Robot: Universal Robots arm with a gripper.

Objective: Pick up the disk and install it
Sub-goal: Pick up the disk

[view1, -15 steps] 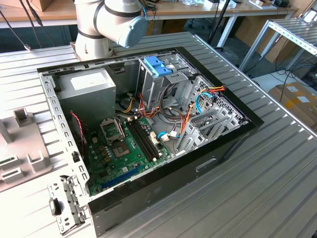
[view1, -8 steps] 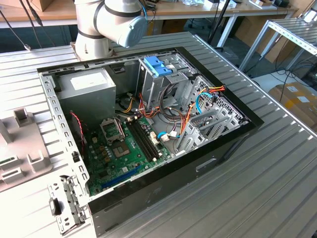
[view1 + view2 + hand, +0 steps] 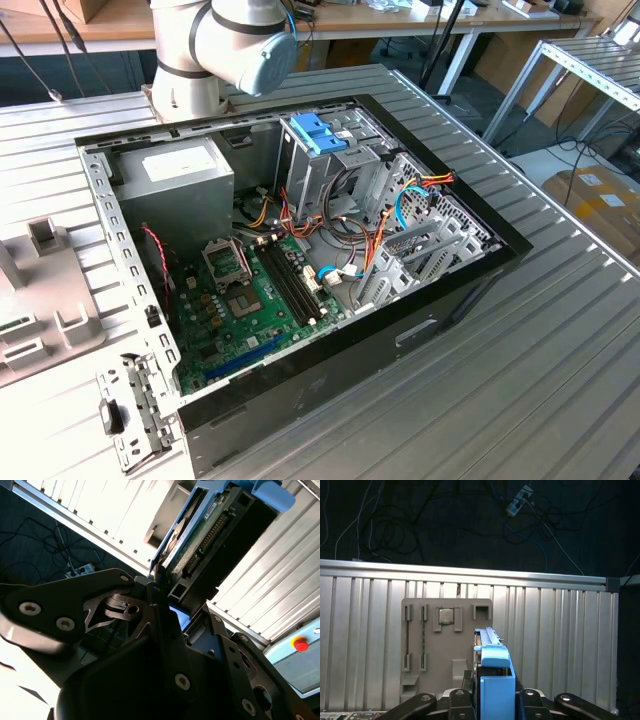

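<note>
- One disk is sitting in the end effector, which is pinching it from either side. In both wrist views it is standing on edge in that grip, its blue rail facing the first wrist camera.
- It is hanging over the ribbed metal table, by the edge of a grey holder that is carrying a small square chip. I cannot tell whether it is touching anything beneath it.
- In the exterior view the open computer case is lying on the table. Its tall grey drive cage and pale blue bracket are rising near the arm.
- The disk is probably feeling dense and stiff for its size, so it is not going to sag. The smooth plastic rails may be letting it slip or twist in the grip.
- Its green circuit board and connector pins are lying bare in the second wrist view. It is likely calling for a hold on the rails or the metal sides, never on the board.
</note>
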